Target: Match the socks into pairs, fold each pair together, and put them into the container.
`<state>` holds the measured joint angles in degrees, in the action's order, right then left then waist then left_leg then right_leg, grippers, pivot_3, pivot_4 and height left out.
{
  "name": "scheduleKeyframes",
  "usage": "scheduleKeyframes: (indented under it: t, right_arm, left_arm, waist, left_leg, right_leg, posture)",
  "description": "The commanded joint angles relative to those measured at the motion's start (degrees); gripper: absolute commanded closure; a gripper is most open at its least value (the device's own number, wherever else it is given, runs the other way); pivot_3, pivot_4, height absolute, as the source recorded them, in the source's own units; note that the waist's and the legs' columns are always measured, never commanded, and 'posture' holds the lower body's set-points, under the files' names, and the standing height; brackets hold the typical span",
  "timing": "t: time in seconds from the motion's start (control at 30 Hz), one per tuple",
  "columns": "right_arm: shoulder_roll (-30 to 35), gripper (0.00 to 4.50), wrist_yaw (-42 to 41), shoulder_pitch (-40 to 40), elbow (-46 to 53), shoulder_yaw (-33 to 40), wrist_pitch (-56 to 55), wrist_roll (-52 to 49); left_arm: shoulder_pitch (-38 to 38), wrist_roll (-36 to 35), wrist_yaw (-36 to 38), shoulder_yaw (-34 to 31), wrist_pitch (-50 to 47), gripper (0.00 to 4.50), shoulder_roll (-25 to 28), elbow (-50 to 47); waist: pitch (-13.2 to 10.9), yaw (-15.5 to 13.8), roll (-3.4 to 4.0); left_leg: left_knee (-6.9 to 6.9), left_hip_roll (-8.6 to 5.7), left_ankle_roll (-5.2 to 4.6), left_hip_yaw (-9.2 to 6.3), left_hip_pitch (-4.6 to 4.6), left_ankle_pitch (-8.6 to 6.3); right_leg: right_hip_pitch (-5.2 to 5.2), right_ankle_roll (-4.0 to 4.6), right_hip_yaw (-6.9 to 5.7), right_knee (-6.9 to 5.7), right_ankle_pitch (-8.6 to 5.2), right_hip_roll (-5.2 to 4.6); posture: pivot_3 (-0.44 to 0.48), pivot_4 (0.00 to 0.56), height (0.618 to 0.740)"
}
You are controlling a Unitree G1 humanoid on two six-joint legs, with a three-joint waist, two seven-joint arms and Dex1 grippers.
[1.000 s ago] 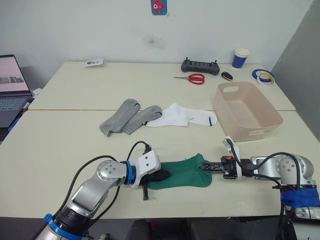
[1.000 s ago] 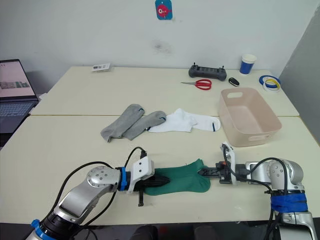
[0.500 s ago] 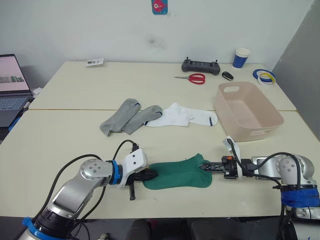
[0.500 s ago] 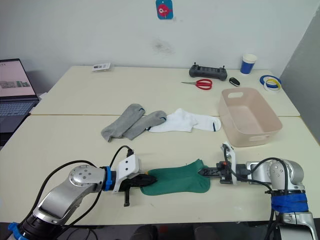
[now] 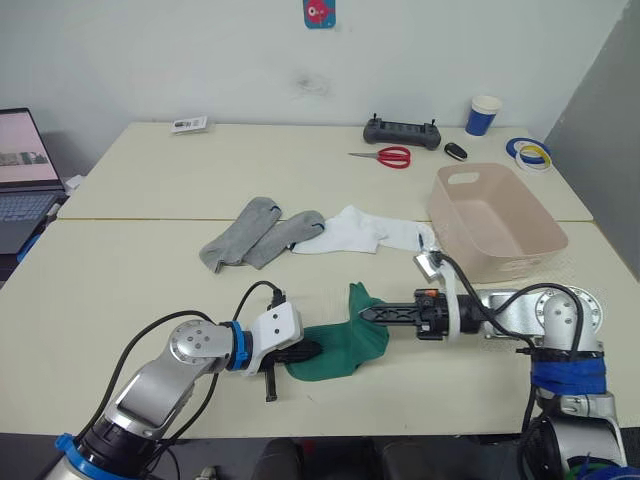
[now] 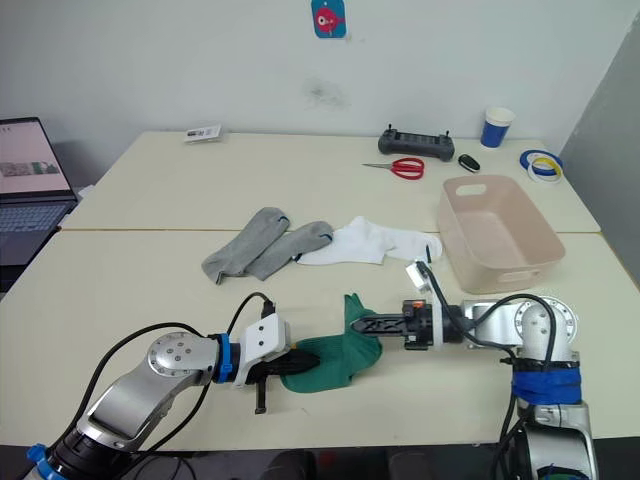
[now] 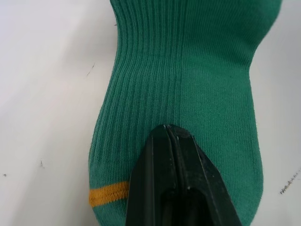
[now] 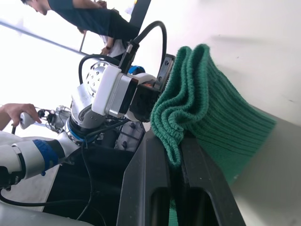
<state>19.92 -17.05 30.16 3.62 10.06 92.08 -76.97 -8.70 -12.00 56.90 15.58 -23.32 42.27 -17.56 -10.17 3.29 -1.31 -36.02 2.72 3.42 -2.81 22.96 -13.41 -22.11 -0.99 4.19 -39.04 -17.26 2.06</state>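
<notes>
- Left eye view: on the near part of the table (image 5: 120,280) lies a green sock (image 5: 340,345). The left end effector (image 5: 305,351) is closed on its toe end at the robot's left, and the right end effector (image 5: 366,312) pinches the other end, lifted and folded back over the middle. Farther back lie two grey socks (image 5: 255,234) side by side, touching a white sock (image 5: 365,231) to their right. The pink container (image 5: 495,222) stands just right of the white sock.
- Right eye view: behind the container sit red scissors (image 6: 402,167), a black controller (image 6: 412,143), a blue cup (image 6: 494,127) and rolls of tape (image 6: 539,163). A laptop (image 6: 28,180) sits at the far left.
- Left wrist view: the left end effector's fingers (image 7: 176,188) press together on the ribbed green fabric, beside an orange stripe (image 7: 107,194).
- Right wrist view: the right end effector's fingers (image 8: 150,188) clamp a bunched edge of green sock. A person (image 8: 94,21) stands in the background.
</notes>
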Motion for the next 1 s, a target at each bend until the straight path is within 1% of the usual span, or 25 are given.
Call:
scheduleKeyframes:
  t: [0.03,0.2,0.5,0.63,0.87,1.0]
  right_arm:
    - [-1.9,4.48,2.5,0.9,-0.2,-1.5,0.4,-1.0]
    - [-5.2,4.48,4.9,1.6,-1.4,-3.9,0.3,2.7]
    - [-9.2,4.48,5.3,2.7,-2.3,-4.3,0.2,5.6]
    - [-10.4,3.39,4.6,2.9,-2.3,-4.4,0.0,6.6]
    - [-11.6,1.02,3.5,3.8,-3.0,-2.2,0.4,5.0]
    - [-11.5,1.02,2.5,3.8,-3.2,-1.7,0.4,3.4]
  left_arm:
    - [0.7,1.4,-0.3,0.9,-1.0,4.50,0.3,0.9]
    - [1.0,1.4,-0.4,0.5,-1.3,4.50,0.6,0.5]
    - [2.0,1.3,-1.1,0.1,-2.0,4.50,0.9,-0.5]
    - [1.8,1.4,-1.4,0.4,-2.1,4.50,0.7,-0.3]
    - [1.7,1.5,-1.3,0.4,-1.8,4.50,0.8,0.2]
    - [1.7,1.5,-1.2,0.4,-1.6,4.50,0.9,0.5]
  waist:
    - [0.0,0.0,0.01]
    - [0.0,0.0,0.02]
    - [0.0,0.0,0.03]
    - [0.0,0.0,0.03]
    - [0.0,0.0,0.04]
    - [0.0,0.0,0.04]
  left_leg:
    - [0.00,0.00,0.00,0.00,0.00,0.00]
    - [0.01,0.01,0.00,0.00,0.00,0.00]
    - [0.03,0.02,0.00,0.01,0.00,0.00]
    - [0.04,0.02,0.00,0.00,0.00,0.00]
    - [0.04,0.02,0.00,0.01,0.00,0.00]
    - [0.04,0.02,0.00,0.02,0.00,0.00]
  right_leg:
    - [-0.01,0.00,0.00,-0.01,0.00,0.00]
    - [-0.02,0.00,0.00,-0.02,0.00,0.00]
    - [-0.05,0.00,0.00,-0.02,0.00,0.01]
    - [-0.06,0.00,-0.01,-0.02,0.00,0.01]
    - [-0.06,0.00,0.00,-0.02,0.00,0.00]
    - [-0.06,0.00,0.01,-0.02,0.00,0.00]
  posture:
    - [0.000,0.150,0.740]
    - [0.000,0.150,0.740]
    - [0.000,0.150,0.740]
    - [0.000,0.150,0.740]
    - [0.000,0.150,0.740]
    - [0.000,0.150,0.740]
